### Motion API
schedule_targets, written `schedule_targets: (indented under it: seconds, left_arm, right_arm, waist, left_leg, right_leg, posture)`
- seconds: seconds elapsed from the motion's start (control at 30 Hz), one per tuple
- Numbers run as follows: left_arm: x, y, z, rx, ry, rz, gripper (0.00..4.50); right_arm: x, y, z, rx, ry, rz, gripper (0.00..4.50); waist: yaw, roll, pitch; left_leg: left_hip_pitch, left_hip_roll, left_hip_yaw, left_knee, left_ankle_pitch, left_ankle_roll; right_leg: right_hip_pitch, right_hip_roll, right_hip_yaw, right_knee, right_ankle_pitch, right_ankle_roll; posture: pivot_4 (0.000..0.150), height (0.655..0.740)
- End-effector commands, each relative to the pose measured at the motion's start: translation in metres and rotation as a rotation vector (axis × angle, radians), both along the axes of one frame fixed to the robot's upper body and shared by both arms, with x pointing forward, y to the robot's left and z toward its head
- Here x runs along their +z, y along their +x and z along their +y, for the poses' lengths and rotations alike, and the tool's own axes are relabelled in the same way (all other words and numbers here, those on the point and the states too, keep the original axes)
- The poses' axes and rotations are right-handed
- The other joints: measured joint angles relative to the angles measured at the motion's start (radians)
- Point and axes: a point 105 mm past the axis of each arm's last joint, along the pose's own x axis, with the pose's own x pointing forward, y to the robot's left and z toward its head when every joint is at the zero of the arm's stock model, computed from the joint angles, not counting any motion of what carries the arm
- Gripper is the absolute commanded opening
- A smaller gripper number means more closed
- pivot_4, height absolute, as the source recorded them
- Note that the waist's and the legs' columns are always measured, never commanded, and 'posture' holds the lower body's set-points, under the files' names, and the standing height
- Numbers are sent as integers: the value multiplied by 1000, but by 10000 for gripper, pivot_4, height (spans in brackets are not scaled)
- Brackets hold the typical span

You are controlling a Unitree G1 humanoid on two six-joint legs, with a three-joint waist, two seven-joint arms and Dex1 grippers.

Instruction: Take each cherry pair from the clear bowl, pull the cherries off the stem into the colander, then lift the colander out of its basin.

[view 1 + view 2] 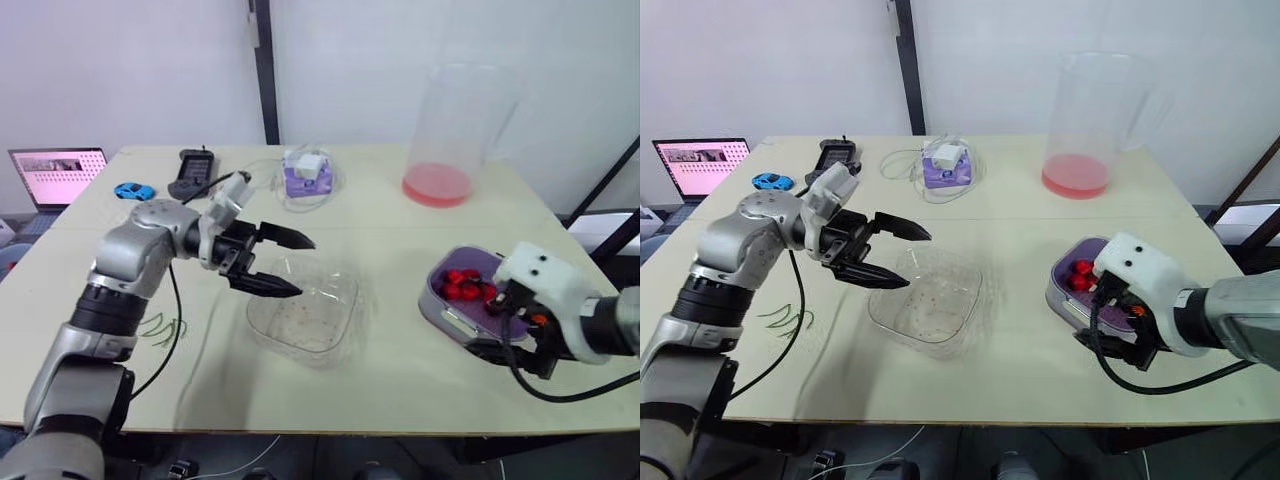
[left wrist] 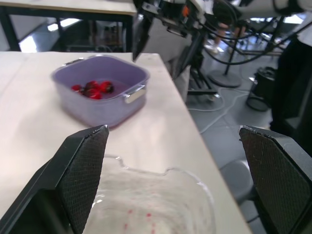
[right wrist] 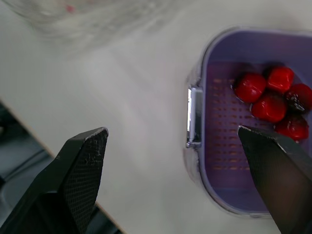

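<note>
The counter [image 1: 400, 350] ends close beside the colander, so any shove from me could send the whole thing over that edge. The bowl [image 1: 312, 322] sits mid-counter and looks empty apart from red smears. It is light, and my left pincer [image 1: 305, 266] hangs wide open over its near rim, so a careless drop of that arm would likely skid it.

The colander [image 3: 224, 156] sits nested in its basin [image 2: 97, 114] on my right. My right pincer [image 3: 173, 130] is spread wide just beside it, touching nothing. As I judge it, lifting is what remains, and the fit worries me: if I bite the rim too deep I clamp both walls and the basin comes up too, or it clings and then falls.

The handle [image 3: 193, 117] is a thin metal strip, easy to miss or slip off. A one-sided hold would tilt the colander.

The cherries [image 3: 268, 100] are heaped toward the back-left end, so a tilt could roll them out.
</note>
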Motion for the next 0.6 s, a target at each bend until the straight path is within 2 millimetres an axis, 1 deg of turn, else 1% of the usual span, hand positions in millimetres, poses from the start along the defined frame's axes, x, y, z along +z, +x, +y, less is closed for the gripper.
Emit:
schedule_targets:
  seconds: [0.03,0.17,0.23,0.33,0.43,0.5,0.6]
  left_arm:
    - [4,2,-3,12,-7,-84,44704]
    - [-4,5,-5,48,-1,-118,44704]
    - [-2,6,-5,73,-33,-131,44704]
    - [-5,7,0,103,-27,-145,44704]
    - [-7,5,4,120,-22,-146,44704]
    - [-7,3,5,128,-28,-140,45000]
    - [-7,2,6,141,-28,-141,45000]
  right_arm:
    - [-3,9,2,-20,-35,-23,45000]
    - [-17,23,9,-38,-33,-12,45000]
    - [-23,29,8,-63,-31,8,45000]
    - [-26,39,4,-107,-15,20,45000]
    - [-32,42,3,-122,-25,44,45000]
    - [-33,44,5,-121,-20,51,39628]
    - [-33,45,7,-115,-18,53,26878]
  waist:
    - [0,0,0]
    - [-1,0,0]
    - [0,0,0]
    - [0,0,0]
    - [0,0,0]
    - [0,0,0]
    - [0,0,0]
  left_leg:
    - [0,0,0,0,0,0]
    - [0,0,0,0,0,0]
    - [0,0,0,0,0,0]
    - [0,0,0,0,0,0]
    - [0,0,0,0,0,0]
    - [0,0,0,0,0,0]
    - [0,0,-1,0,0,0]
  right_leg:
    - [0,0,0,0,0,0]
    - [0,0,0,0,0,0]
    - [0,0,0,0,0,0]
    - [0,0,0,0,0,0]
    - [0,0,0,0,0,0]
    - [0,0,0,0,0,0]
    - [0,0,0,0,0,0]
  posture:
    - [1500,7332]
    - [1500,7332]
    - [1500,7332]
    - [1500,7332]
    - [1500,7332]
    - [1500,7332]
    - [1500,7332]
